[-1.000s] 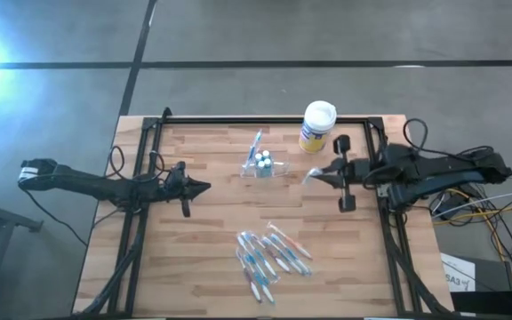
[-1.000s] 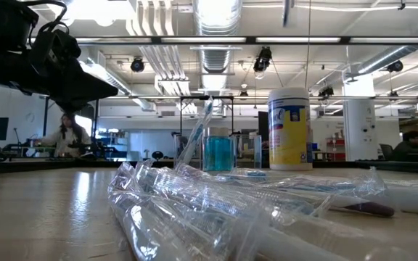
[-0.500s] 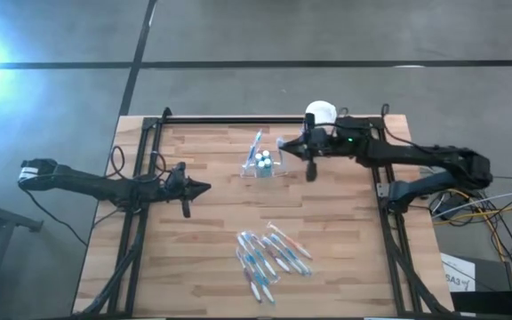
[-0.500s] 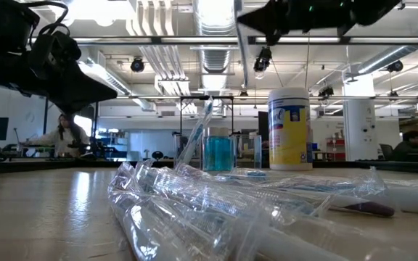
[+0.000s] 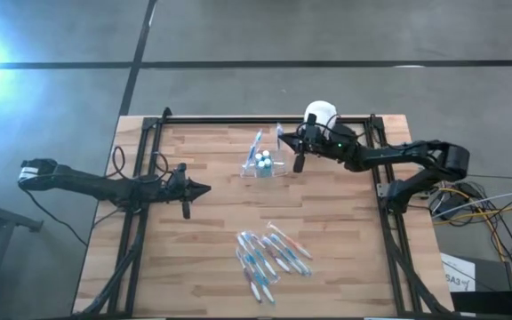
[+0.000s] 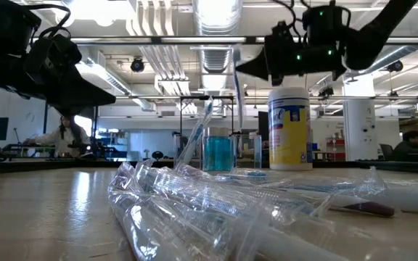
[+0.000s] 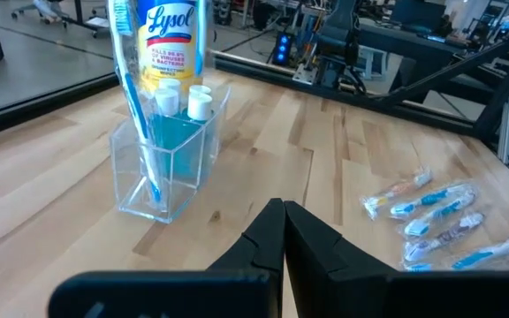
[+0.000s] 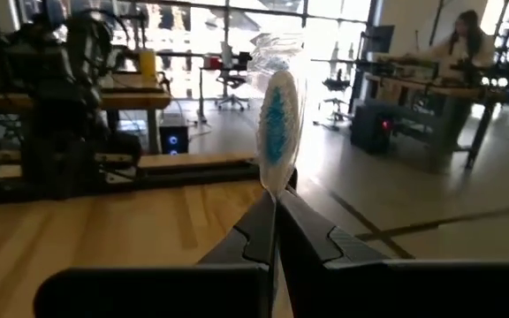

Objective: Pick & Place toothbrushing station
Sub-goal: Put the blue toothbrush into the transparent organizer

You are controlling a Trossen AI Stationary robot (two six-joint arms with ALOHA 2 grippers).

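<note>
1. The toothbrushing station (image 5: 262, 165), a clear plastic cup, stands upright on the wooden table (image 5: 203, 249), just above the centre of the high view; in the left wrist view it holds 1 blue toothbrush (image 7: 137, 97) leaning in it and small white-capped tubes (image 7: 186, 99).
2. The right gripper (image 5: 284, 144) hangs above the table just right of the cup, upper centre of the high view, its fingers closed on a wrapped blue-white toothbrush (image 8: 277, 115).
3. A yellow Lysol canister (image 5: 319, 116) with a white lid stands right of the cup, near the table's top edge.
4. A pile of wrapped toothbrushes (image 5: 269, 255) lies in the lower centre.
5. The left gripper (image 5: 201, 188) waits at centre left of the table, well apart from the cup, its fingers closed on nothing.
</note>
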